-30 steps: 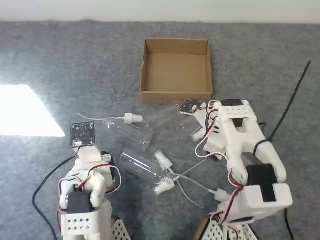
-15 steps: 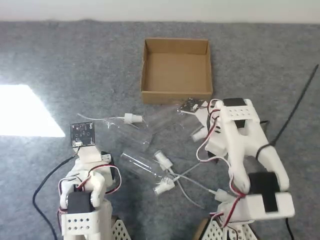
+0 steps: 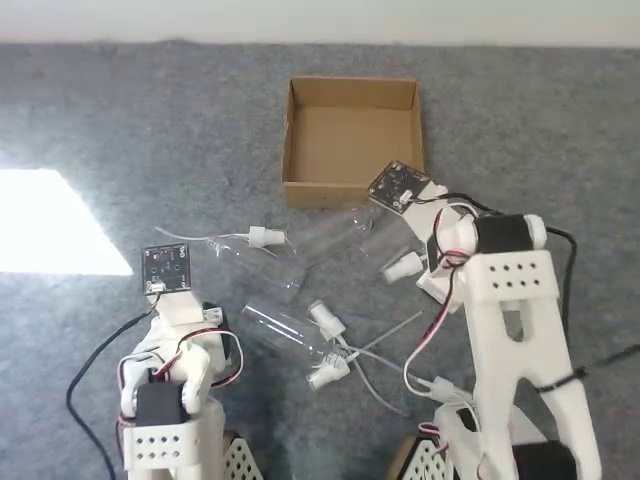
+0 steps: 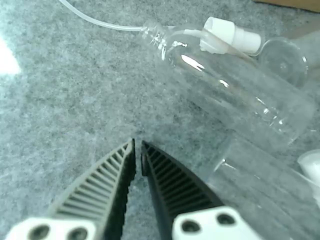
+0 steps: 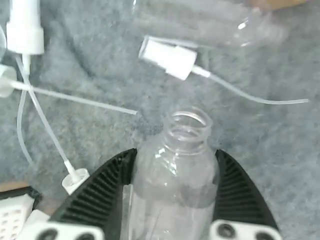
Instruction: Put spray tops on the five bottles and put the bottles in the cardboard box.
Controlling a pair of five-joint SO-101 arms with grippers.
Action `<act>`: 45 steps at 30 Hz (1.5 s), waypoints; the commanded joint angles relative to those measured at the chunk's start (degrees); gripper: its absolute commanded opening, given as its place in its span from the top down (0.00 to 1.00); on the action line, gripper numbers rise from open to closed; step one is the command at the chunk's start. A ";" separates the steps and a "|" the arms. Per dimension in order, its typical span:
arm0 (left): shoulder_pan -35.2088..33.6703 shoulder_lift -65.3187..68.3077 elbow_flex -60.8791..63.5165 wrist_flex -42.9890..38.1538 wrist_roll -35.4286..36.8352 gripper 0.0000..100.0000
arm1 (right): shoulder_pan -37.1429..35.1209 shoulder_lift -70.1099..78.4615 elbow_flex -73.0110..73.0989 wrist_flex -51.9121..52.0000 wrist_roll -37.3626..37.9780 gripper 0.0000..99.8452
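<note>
A grey felt-covered bench (image 3: 150,120) holds clear plastic bottles lying on their sides and loose white spray tops trailing thin dip tubes, with an empty cardboard box (image 3: 330,194) at the far edge. The right claw (image 5: 172,157) is clamped around the shoulder of one clear bottle (image 5: 175,175), its open threaded neck pointing away and left bare; the bottle is lifted off the felt. A spray top (image 5: 167,57) lies just beyond that neck, its tube curving aside, and another spray top (image 5: 25,27) lies further off. The left claw (image 4: 138,145) hovers low over the felt with its fingers almost together and nothing between them, near a second bottle (image 4: 235,100) with a white top (image 4: 230,36) resting against it. The step in hand looks like capping the held bottle. To do it well, the right claw should probably hold firm without crushing the thin wall and keep the neck free. The left claw would need to spread, take a top by its white head rather than its tube, feed the tube into the neck first, then seat the head squarely.
</note>
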 commanded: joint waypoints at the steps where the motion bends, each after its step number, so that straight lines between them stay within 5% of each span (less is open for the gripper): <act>1: -0.35 -0.88 -0.57 0.18 -0.44 0.98 | -1.10 -4.88 -0.62 -0.75 -5.01 0.85; 19: -0.35 -0.88 -0.57 0.18 -0.44 0.98 | -6.29 -7.16 -0.53 -4.44 -27.16 0.85; 24: 0.18 -0.88 -0.57 0.26 -0.44 0.98 | -1.19 -14.46 -0.35 -3.47 -27.78 0.85; 35: 12.75 -0.88 -0.57 0.18 -0.53 0.98 | 7.25 -25.89 8.70 -9.01 -31.56 0.85; 45: 14.68 -0.88 -4.97 0.00 -0.70 0.98 | 15.78 -30.81 14.07 -15.60 -38.07 0.85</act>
